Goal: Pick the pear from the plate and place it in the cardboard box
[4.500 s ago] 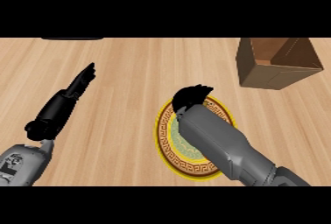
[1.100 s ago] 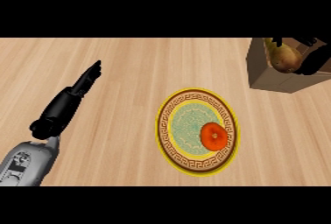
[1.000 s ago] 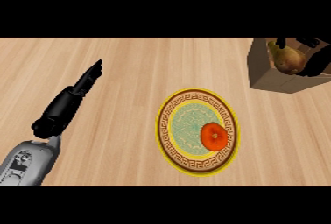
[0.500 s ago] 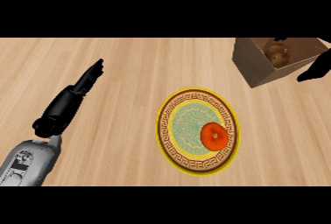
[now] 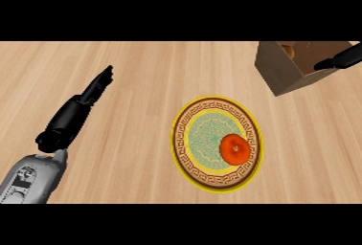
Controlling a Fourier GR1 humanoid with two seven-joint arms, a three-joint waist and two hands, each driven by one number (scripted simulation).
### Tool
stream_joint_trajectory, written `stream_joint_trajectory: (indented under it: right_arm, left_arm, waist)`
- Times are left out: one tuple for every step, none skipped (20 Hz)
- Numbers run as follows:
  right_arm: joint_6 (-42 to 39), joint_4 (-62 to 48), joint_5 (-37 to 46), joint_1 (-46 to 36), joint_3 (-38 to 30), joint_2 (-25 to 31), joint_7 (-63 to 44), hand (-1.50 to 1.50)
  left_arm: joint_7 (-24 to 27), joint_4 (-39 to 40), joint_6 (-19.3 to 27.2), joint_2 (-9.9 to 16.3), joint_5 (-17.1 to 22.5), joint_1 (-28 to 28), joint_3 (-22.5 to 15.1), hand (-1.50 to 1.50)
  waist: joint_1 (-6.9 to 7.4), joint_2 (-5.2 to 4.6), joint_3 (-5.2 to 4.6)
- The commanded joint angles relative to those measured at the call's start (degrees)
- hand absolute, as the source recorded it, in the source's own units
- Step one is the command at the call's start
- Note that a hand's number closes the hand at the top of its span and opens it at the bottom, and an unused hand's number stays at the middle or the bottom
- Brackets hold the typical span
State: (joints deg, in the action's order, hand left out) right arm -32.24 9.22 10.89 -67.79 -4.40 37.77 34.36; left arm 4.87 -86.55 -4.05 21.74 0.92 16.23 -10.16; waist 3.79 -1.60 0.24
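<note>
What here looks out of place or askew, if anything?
Nothing is spilled or damaged. The cardboard box sits at an angle to the counter's edge, with the pear barely visible inside. A red-orange fruit lies on the plate.

There is one view only, from the robot's head, looking steeply down on the wooden counter [image 5: 141, 62]. The robot's side is the lower edge; far is the upper edge. It sits fairly close: the plate [image 5: 185, 143] fills much of the middle, a little right of centre. The left hand [image 5: 96, 88] and its forearm come in from the lower left corner. The box [image 5: 283, 72] is cut off by the upper edge at far right, and the right hand [image 5: 338, 60] by the right edge.
</note>
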Motion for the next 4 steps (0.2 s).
stream_joint_trajectory:
  right_arm:
    - [-7.49,-5.83,-6.54,-3.16,-6.65,2.31,-4.57,-1.50]
    - [-8.01,-5.95,-7.27,-2.43,-7.38,3.10,-4.37,-1.50]
    - [-7.70,-6.34,-8.10,-1.60,-8.27,3.58,-4.62,-1.50]
    - [-6.42,-5.98,-8.06,-0.13,-8.35,4.49,-3.54,-1.50]
  left_arm:
    - [1.07,0.38,-0.50,-0.73,-0.37,-0.33,-0.91,0.00]
    - [-1.01,0.02,-0.43,-0.12,0.32,2.16,0.60,0.00]
    - [-0.33,-0.60,-0.52,-0.44,0.15,0.65,-0.07,0.00]
    - [-1.48,-1.46,-0.67,-0.58,0.27,2.84,-0.14,0.00]
  waist:
    - [0.94,-0.61,-0.04]
    - [0.46,-0.50,0.03]
    - [0.77,-0.50,0.04]
    - [1.10,-1.01,0.17]
